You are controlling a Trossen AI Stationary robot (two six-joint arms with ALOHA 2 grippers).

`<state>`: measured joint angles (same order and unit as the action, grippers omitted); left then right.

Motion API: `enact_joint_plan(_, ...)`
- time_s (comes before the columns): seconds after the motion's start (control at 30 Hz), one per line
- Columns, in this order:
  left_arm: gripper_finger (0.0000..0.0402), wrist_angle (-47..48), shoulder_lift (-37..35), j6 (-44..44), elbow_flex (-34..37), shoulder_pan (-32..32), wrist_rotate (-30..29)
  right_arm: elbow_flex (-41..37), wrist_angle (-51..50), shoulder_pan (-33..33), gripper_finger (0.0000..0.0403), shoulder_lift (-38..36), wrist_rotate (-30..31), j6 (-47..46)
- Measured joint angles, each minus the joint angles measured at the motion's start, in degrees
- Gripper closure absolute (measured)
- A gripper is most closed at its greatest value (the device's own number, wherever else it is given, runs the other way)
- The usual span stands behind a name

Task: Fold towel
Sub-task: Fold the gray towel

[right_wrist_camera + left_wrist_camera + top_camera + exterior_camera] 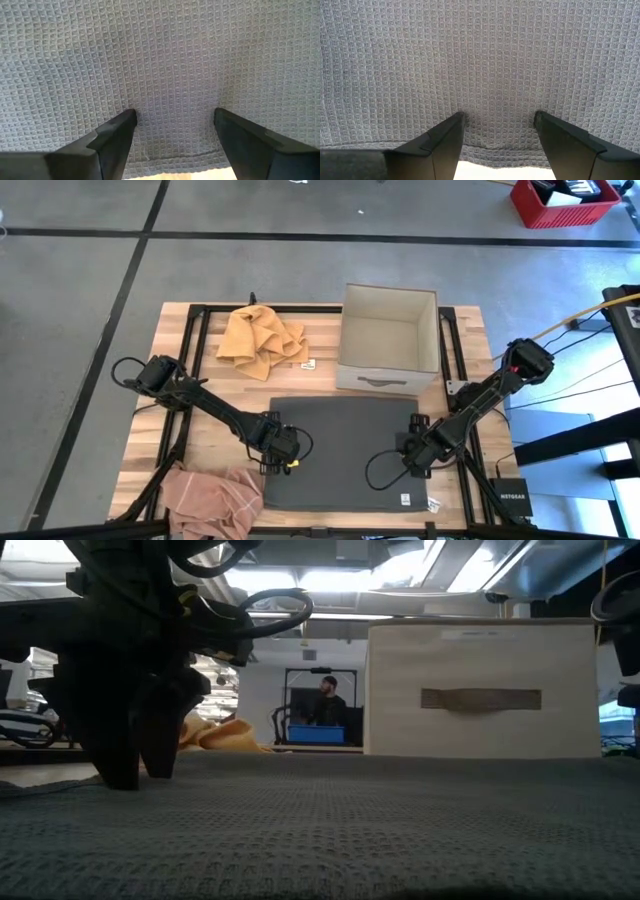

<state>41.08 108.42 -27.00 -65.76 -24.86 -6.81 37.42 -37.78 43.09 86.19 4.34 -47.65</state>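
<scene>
A dark grey waffle-weave towel [345, 450] lies spread flat on the near middle of the wooden table [185, 430]. My left gripper [283, 452] points down over the towel's left edge, open, with a strip of cloth [500, 100] between its fingers. In the low view its fingers [135, 755] reach down to the towel's surface. My right gripper [415, 450] points down over the towel's right edge [175, 162], also open, fingers astride the cloth just inside that edge. My left gripper stands with its open fingertips [455, 122] on the towel's top, just inside its left edge [500, 157], coming from above. The towel lies flat on the table. My right gripper is right at the cloth, but I cannot tell whether its fingertips [127, 120] touch it.
A beige fabric box [388, 340] stands open just beyond the towel's far edge. A crumpled yellow cloth [260, 338] lies at the far left, a pink cloth [215, 498] at the near left corner. A person [327, 700] sits in the room behind.
</scene>
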Motion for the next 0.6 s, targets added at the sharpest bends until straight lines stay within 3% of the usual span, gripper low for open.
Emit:
enact_joint_plan(0.17,0.0161,0.0,0.0,-0.2,0.0,0.0,-0.3,-0.1,-0.4,0.0,0.0126,0.0,-0.1,0.0)
enact_joint_plan(0.27,0.0174,-0.8,0.0,-0.5,0.7,0.0,-0.4,-0.1,-0.3,0.0,0.0148,0.1,-0.2,0.0)
enact_joint_plan(0.6,0.0303,-1.9,-0.3,-1.3,2.9,-0.1,-0.7,-0.1,0.9,0.1,0.0318,0.2,0.1,-1.0)
